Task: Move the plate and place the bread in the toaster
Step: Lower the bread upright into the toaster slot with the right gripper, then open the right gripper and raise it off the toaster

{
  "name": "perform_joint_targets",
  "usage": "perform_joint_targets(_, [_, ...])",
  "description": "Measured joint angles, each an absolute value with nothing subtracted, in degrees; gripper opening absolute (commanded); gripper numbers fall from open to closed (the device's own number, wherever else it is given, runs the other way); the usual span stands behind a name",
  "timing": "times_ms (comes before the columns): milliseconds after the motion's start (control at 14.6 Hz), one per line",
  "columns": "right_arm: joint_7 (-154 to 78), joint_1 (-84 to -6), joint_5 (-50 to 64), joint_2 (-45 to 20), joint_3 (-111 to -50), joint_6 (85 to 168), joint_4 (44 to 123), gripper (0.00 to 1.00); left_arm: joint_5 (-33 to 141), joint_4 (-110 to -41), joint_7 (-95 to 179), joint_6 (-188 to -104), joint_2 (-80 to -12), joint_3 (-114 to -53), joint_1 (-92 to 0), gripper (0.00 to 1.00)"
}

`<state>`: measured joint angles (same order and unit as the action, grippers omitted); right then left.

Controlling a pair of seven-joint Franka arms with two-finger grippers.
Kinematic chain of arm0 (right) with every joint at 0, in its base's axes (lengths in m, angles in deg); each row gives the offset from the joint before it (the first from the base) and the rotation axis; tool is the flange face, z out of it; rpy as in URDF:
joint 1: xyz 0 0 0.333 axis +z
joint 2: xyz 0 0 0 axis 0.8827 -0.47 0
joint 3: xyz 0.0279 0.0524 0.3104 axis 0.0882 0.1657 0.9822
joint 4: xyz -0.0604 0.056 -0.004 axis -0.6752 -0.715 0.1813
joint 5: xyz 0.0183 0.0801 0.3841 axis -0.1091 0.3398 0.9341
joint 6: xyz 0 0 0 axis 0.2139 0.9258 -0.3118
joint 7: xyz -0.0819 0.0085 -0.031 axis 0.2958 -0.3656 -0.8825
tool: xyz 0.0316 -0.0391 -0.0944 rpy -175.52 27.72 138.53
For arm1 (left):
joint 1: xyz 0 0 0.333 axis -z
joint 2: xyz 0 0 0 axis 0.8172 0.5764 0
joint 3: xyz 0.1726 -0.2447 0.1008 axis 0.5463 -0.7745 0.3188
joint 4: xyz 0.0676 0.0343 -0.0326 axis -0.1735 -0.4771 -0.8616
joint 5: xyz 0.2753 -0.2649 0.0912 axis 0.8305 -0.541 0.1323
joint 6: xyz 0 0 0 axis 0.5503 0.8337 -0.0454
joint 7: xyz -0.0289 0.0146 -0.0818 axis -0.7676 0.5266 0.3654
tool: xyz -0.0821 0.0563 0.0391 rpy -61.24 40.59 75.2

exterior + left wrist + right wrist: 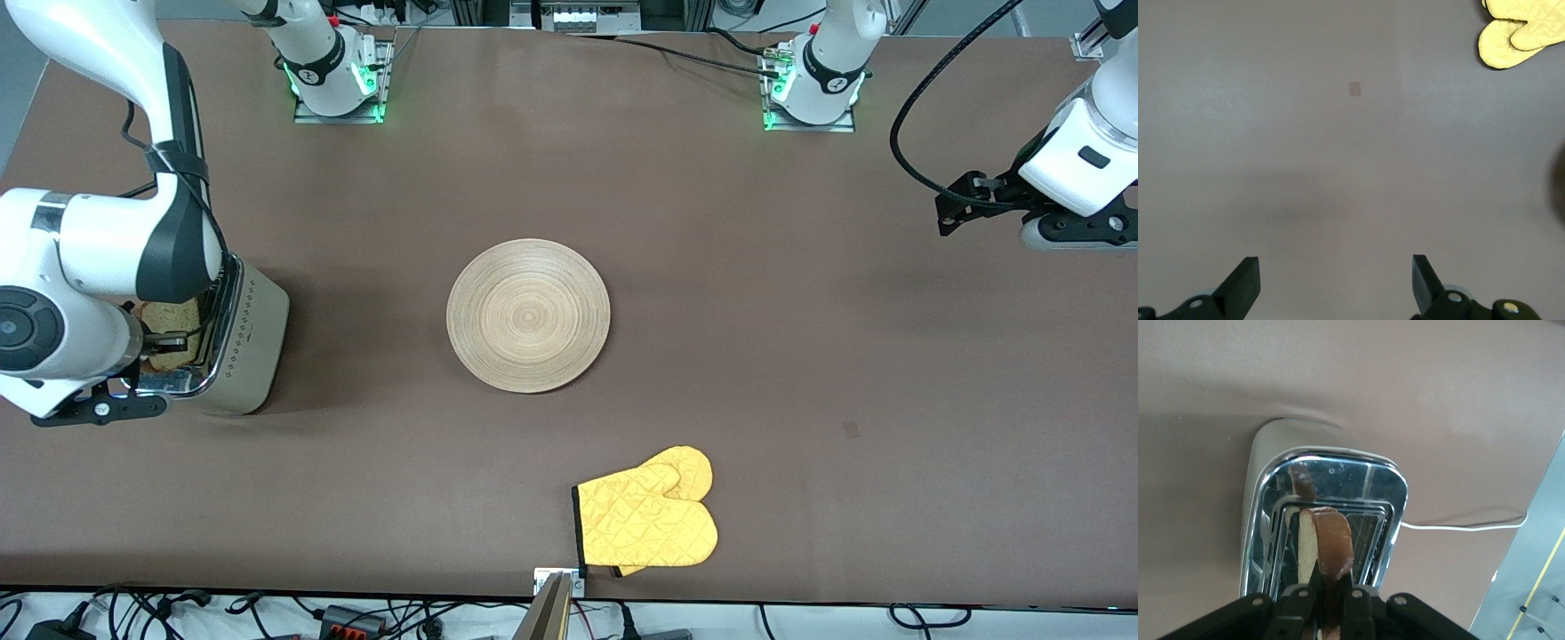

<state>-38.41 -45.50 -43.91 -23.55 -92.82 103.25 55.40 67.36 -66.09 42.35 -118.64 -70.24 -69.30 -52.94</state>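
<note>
Right gripper (1328, 587) clamped on the square slice of pale tan bread with dark brown crust (1325, 543), held on edge directly over the two-slot toaster with shiny chrome top and beige-silver dotted sides (1388, 497). Slice pointed down at one slot, its lower edge seemingly just at or inside the opening; depth could not be told. Slice's flat faces ran along the slot's length, so alignment looked about right for a straight drop. In the front view, same gripper (164, 342) hung over the toaster (253, 342) at the right arm's end of the table, bread (169, 320) partly hidden under the wrist.

Well apart, near the table's middle, lay the round flat light-wood plate with concentric ring grain (528, 316), bare. Nearer the front camera than the plate lay a yellow quilted oven mitt (653, 516).

Left gripper (1336, 283) spread wide, holding nothing, waited over bare brown table (800, 356) at the left arm's end. Right arm plainly the nearer one to the toaster.
</note>
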Motion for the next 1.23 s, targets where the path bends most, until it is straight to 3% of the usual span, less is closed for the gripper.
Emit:
perform_joint_targets(479, [-32.24, -44.94, -41.28, -24.06, -92.60, 102.89, 55.28, 0.00, 67.36, -66.07, 42.29, -118.64, -70.24, -69.30, -52.95, 1.00])
perform_joint_targets(548, [-31.99, -44.97, -41.18, -24.06, -92.60, 102.79, 55.28, 0.29, 67.36, -66.07, 42.28, -118.64, -70.24, -69.30, -52.95, 1.00])
perform_joint_targets(616, [-32.01, -45.04, -41.13, -24.06, -92.60, 102.75, 55.28, 0.72, 67.36, -66.07, 42.27, -118.64, -70.24, -69.28, -52.95, 1.00])
perform_joint_targets(685, [-32.49, -45.17, -40.79, -24.06, -92.61, 102.71, 55.28, 1.00, 67.36, -66.07, 42.27, -118.64, -70.24, -69.27, -52.97, 1.00])
perform_joint_targets(1233, [-53.27, -50.08, -27.44, -22.38, -93.51, 100.13, 54.23, 1.00, 67.36, -66.06, 42.24, -118.64, -70.24, -69.35, -52.80, 1.00])
